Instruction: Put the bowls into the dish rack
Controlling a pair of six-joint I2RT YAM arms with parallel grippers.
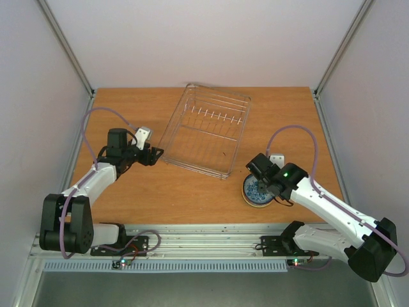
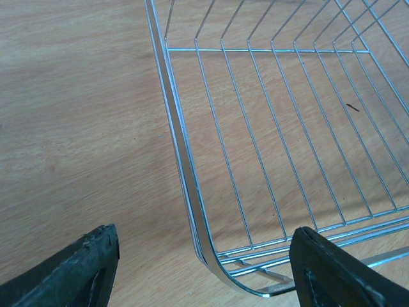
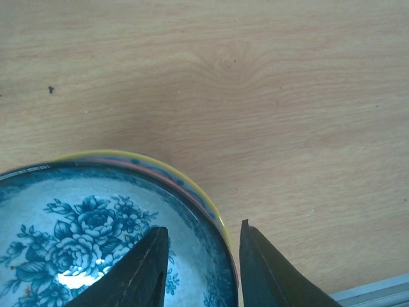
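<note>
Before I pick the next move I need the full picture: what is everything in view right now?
dish rack: one, silvery wire, mid-table, nothing in it.
bowls: two visible, stacked, front right; blue-and-white bowl on top, yellow-rimmed bowl underneath.
table: one, brown wood, under everything.
rail: one, silver metal, along the near edge.
cables: two, purple, one looping over each arm.
arms: two, white and black, near edge.
left gripper: one, black fingers, open, either side of the rack's near-left corner.
right gripper: one, black fingers, either side of the bowls' rim; grip unclear.
</note>
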